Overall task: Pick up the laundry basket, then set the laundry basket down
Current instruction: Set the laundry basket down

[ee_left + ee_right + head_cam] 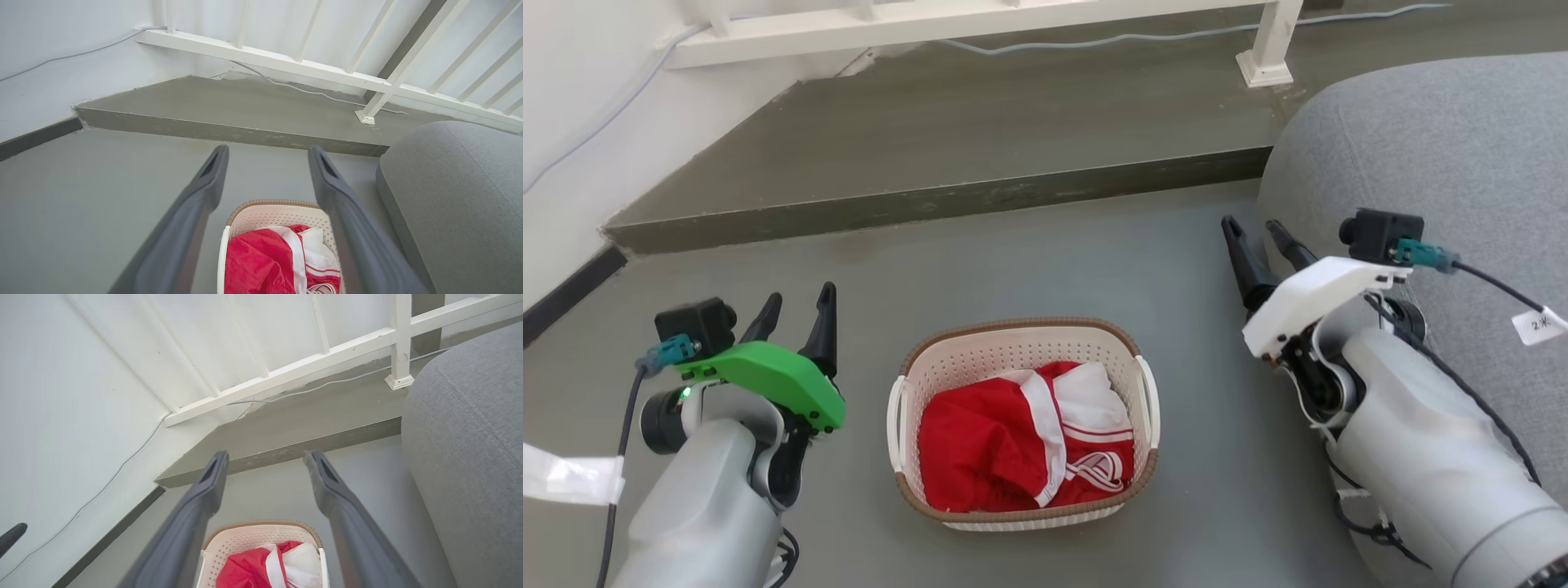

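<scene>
While laundry basket [1013, 353] sat on floor [1045, 261], left claw [800, 296] and right claw [1250, 223] hung open, empty; best to grip both sides, lift level.

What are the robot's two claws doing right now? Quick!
Left end effector: open, holding nothing.
Right end effector: open, holding nothing.

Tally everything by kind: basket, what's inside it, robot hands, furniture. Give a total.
Cream-white perforated plastic laundry basket with brown woven-look rim: 1
Red-and-white cloth bundle inside it: 1
Dark two-fingered robot hands, left hand and right hand, both open: 2
Grey fabric upholstered seat: 1
Total: 5
</scene>
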You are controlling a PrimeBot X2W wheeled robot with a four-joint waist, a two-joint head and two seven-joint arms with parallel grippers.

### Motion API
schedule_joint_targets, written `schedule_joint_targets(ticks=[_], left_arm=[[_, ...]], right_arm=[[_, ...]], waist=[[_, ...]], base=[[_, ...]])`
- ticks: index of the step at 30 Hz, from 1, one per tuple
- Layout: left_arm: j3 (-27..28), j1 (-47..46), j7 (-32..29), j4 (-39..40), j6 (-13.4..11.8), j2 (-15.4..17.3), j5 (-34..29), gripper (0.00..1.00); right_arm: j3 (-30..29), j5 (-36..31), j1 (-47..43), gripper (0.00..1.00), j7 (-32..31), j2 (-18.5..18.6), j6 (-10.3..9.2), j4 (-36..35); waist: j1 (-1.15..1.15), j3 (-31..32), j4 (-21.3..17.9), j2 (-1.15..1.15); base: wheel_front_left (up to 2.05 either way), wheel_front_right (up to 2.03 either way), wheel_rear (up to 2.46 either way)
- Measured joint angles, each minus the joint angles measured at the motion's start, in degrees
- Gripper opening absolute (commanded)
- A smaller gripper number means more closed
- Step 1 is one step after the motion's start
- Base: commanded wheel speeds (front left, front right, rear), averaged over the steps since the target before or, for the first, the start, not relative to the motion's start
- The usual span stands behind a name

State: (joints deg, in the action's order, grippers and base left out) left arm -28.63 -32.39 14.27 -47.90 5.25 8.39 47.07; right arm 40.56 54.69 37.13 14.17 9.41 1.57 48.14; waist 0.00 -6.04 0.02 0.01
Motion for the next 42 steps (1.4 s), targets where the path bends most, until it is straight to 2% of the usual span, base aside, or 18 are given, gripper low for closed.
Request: schedule_joint_targets(ticks=[6,15,19,24,32,42], left_arm=[[2.83,3.55,0.00,4.01,-0.75,0.13,-2.42,1.00],[8.65,8.31,0.01,11.48,-2.61,1.63,-6.17,1.00],[10.49,9.98,0.15,15.11,-3.21,1.46,-8.27,1.00],[12.90,12.83,0.15,19.68,-3.25,0.71,-10.42,1.00],[14.43,17.00,0.16,24.85,-3.76,0.16,-16.22,1.00],[15.92,21.81,0.16,28.32,-3.68,-2.00,-17.71,1.00]], right_arm=[[-2.91,-3.70,-4.14,1.00,0.01,0.52,-1.65,-4.41],[-7.31,-10.42,-8.55,1.00,0.10,0.18,-2.76,-13.30],[-10.10,-13.65,-11.38,1.00,0.19,0.97,-4.22,-17.00],[-12.70,-16.85,-14.24,1.00,0.26,1.46,-5.13,-21.14],[-15.48,-20.67,-18.83,1.00,0.26,1.47,-5.22,-25.82],[-16.59,-23.59,-23.20,1.00,0.27,1.09,-5.22,-28.85]], waist=[[0.00,0.56,0.36,0.00],[0.00,1.44,0.06,0.00],[0.00,2.07,-0.14,0.00],[0.00,2.44,-0.28,0.00],[0.00,3.18,-0.43,0.00],[0.00,3.79,-0.41,0.00]], base=[[0.00,0.00,0.00],[0.00,0.00,0.00],[0.00,0.00,0.00],[0.00,0.00,0.00],[0.00,0.00,0.00],[0.00,0.00,0.00]])
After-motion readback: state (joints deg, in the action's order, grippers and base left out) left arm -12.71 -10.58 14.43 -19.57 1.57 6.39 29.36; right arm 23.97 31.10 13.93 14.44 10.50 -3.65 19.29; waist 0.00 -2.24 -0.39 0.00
